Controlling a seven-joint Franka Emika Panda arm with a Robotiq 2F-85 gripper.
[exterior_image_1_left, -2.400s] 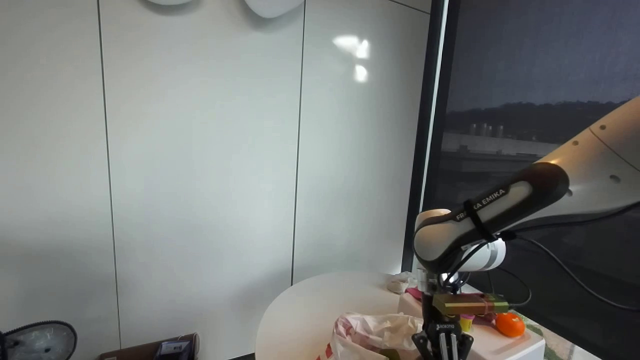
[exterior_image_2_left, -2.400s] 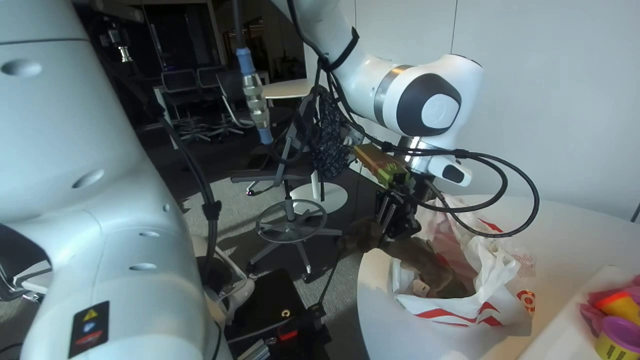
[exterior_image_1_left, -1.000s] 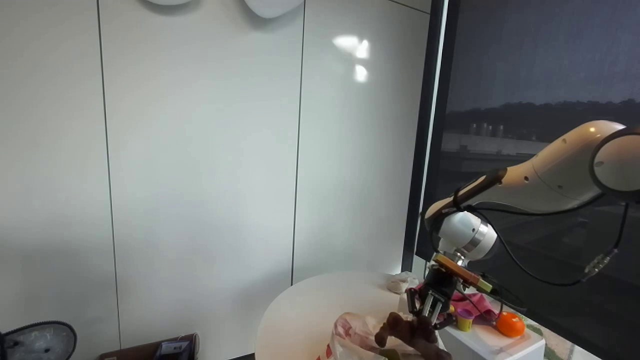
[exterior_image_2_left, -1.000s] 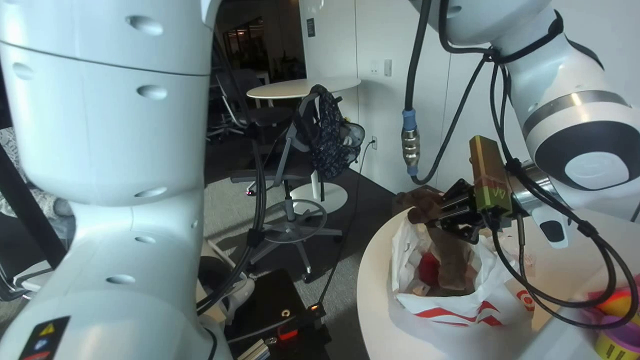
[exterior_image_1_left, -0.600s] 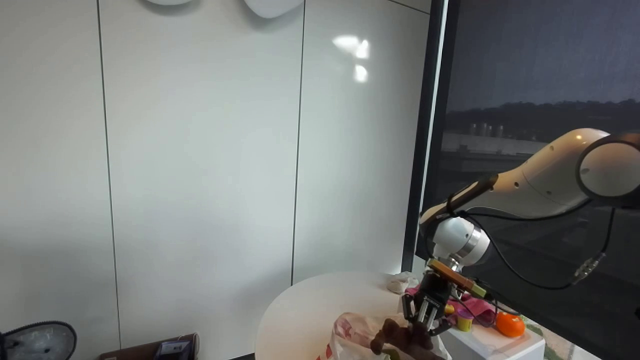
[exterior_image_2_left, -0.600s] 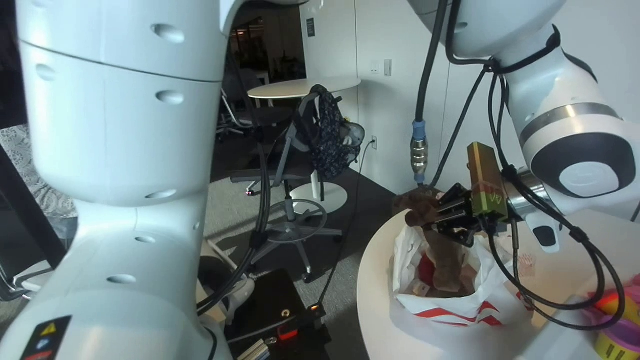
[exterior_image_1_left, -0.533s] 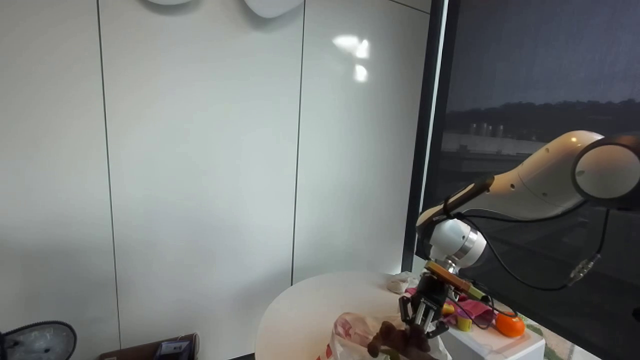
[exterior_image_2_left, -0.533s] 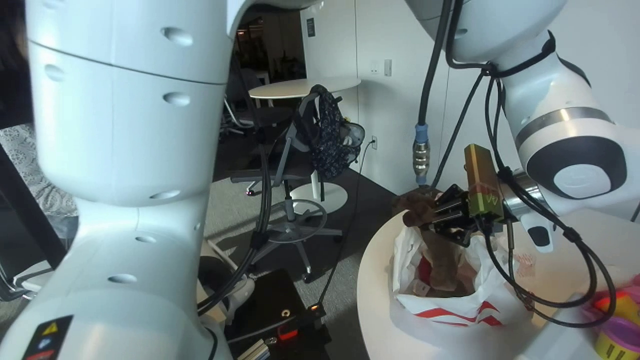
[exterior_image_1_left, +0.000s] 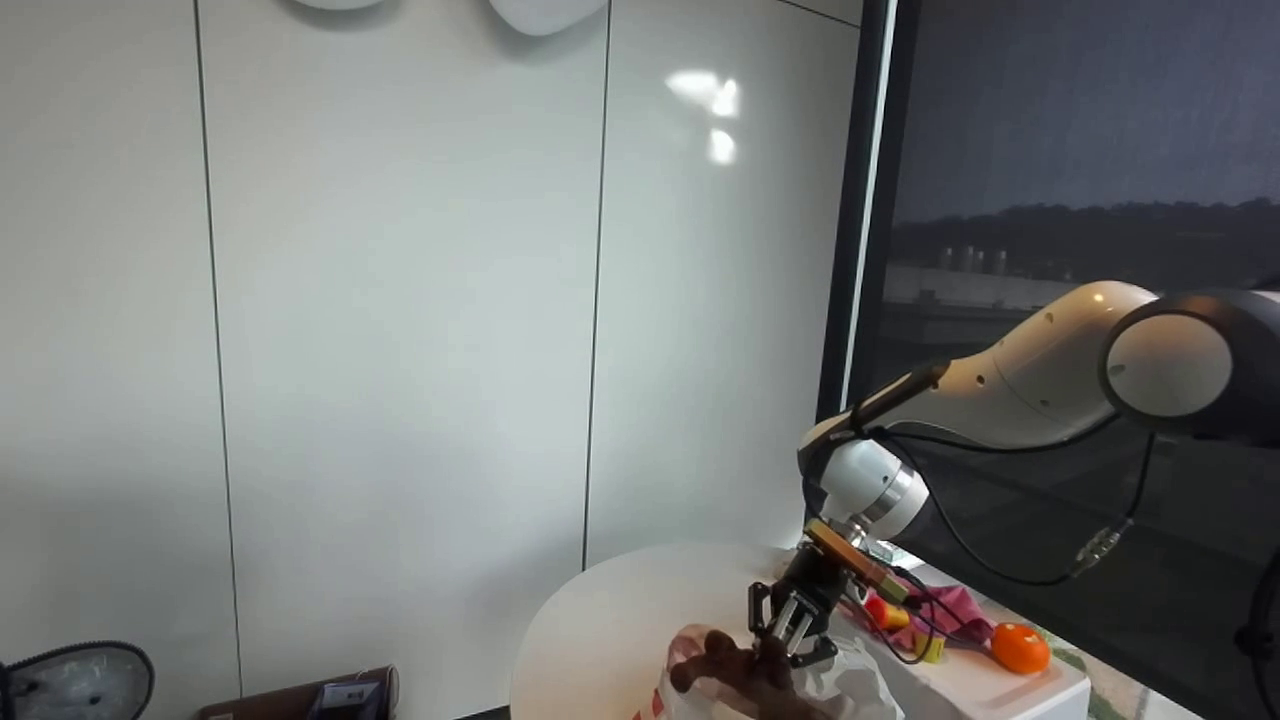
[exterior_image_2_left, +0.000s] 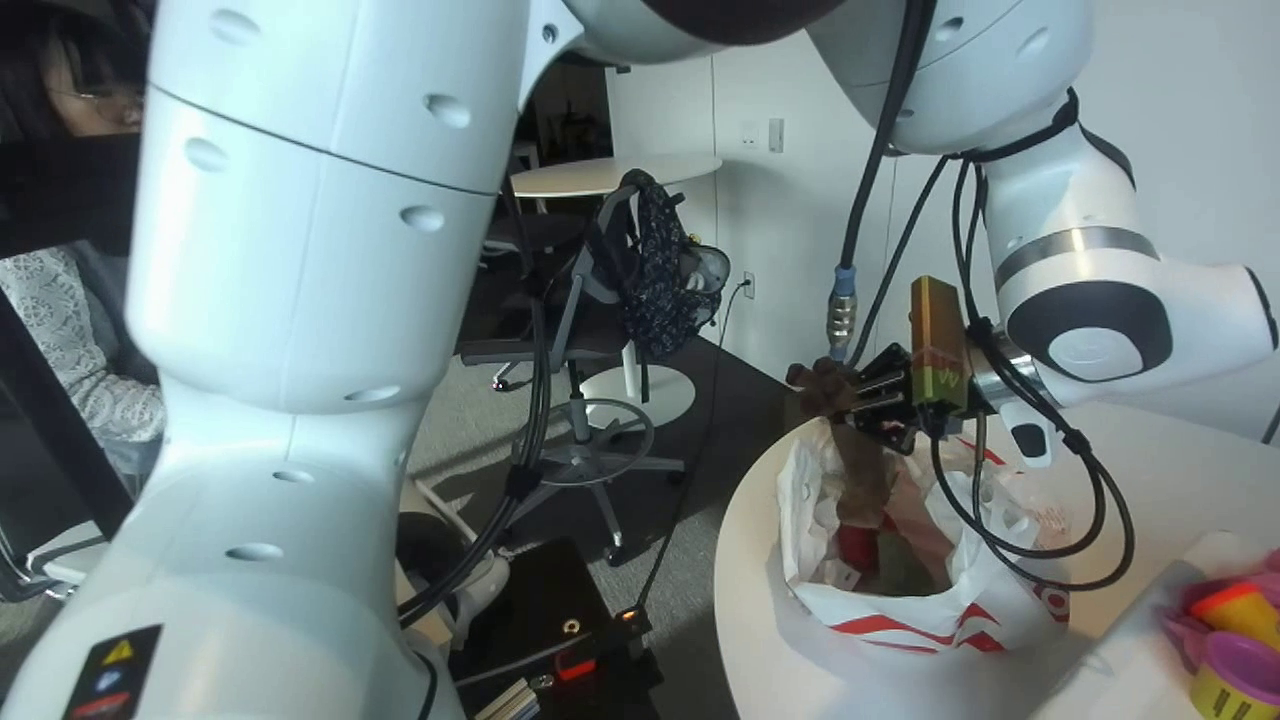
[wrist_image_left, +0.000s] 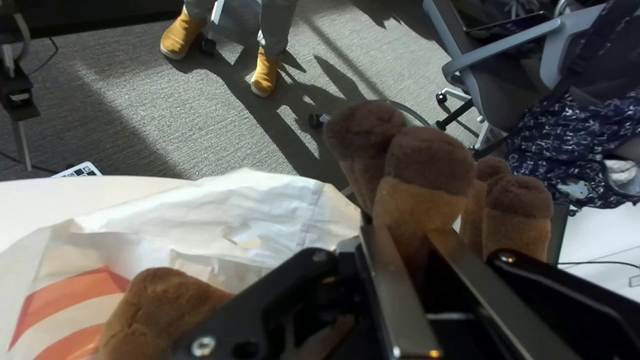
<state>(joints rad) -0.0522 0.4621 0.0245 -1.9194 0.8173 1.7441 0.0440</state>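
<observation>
Wrist view: we see the tool (wrist_image_left: 403, 233) pinching a brown plush toy (wrist_image_left: 431, 160) by one limb, while its body hangs over the white bag (wrist_image_left: 240, 212) on our desk (wrist_image_left: 55, 202).

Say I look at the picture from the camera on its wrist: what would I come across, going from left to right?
Red stripes on the white bag → mustard shoe → second shoe → brown plush limb gripped by the tool → navy patterned backpack.
</observation>
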